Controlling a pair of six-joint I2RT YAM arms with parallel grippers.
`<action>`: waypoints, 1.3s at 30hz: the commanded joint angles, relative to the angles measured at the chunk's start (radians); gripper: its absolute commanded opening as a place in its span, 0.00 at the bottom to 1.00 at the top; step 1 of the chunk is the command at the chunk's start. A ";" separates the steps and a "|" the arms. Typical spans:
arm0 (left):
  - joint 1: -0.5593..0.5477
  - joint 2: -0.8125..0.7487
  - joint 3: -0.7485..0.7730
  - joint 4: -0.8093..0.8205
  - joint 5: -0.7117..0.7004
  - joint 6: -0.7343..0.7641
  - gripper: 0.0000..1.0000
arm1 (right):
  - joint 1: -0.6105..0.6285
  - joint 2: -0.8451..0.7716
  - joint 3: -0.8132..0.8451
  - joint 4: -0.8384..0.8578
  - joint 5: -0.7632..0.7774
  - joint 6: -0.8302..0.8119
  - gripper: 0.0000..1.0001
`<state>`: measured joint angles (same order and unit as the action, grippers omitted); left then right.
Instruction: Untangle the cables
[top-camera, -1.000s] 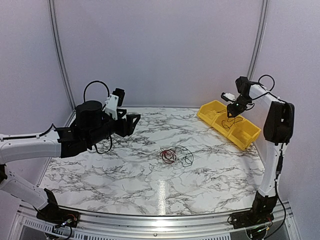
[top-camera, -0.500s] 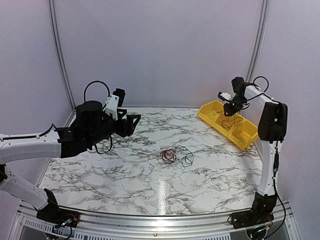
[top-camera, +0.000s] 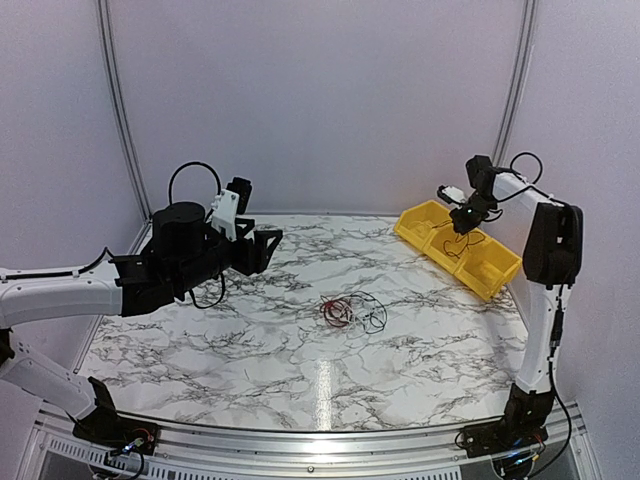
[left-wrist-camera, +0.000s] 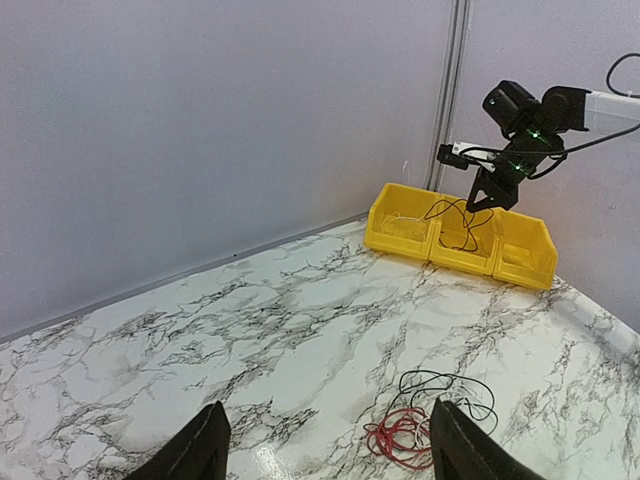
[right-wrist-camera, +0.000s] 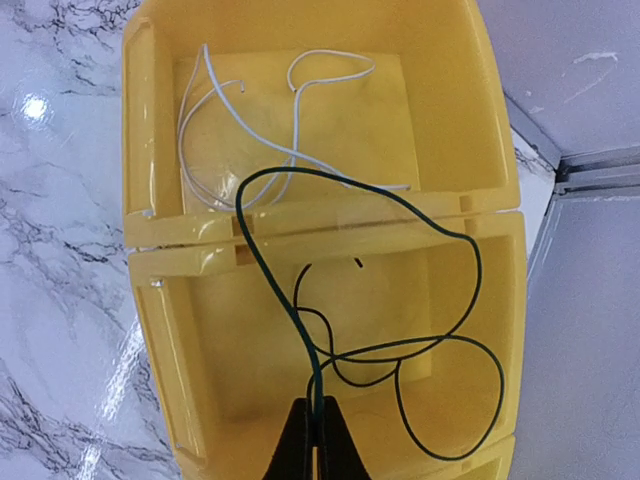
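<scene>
dark cable (right-wrist-camera: 313, 375) pinched btwn R fingers (right-wrist-camera: 296, 448), loops hanging over yellow bin (right-wrist-camera: 140, 250)

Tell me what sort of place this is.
Likely a robot test cell in a lab: left arm and right arm bolted to a marble-patterned table, plain panel walls closing it in, yellow bins at the far right.

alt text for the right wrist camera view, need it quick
The right gripper, shut on a thin dark cable, holds it over the middle compartment of a yellow bin, loops trailing across the divider. A white cable lies in the next compartment; marble table shows at left.
</scene>
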<state>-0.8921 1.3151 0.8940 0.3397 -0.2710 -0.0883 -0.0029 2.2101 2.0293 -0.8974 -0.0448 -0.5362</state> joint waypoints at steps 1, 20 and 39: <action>-0.007 -0.005 -0.008 0.025 -0.006 0.012 0.71 | 0.000 -0.128 -0.074 0.034 0.023 -0.050 0.00; -0.012 0.012 -0.008 0.025 -0.009 0.018 0.71 | -0.022 -0.154 -0.189 -0.032 0.093 -0.124 0.00; -0.015 0.021 -0.009 0.024 -0.008 0.027 0.71 | -0.022 0.068 0.013 -0.022 0.107 -0.087 0.00</action>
<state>-0.9024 1.3258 0.8940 0.3397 -0.2710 -0.0776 -0.0219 2.2887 2.0006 -0.9058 0.0517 -0.6437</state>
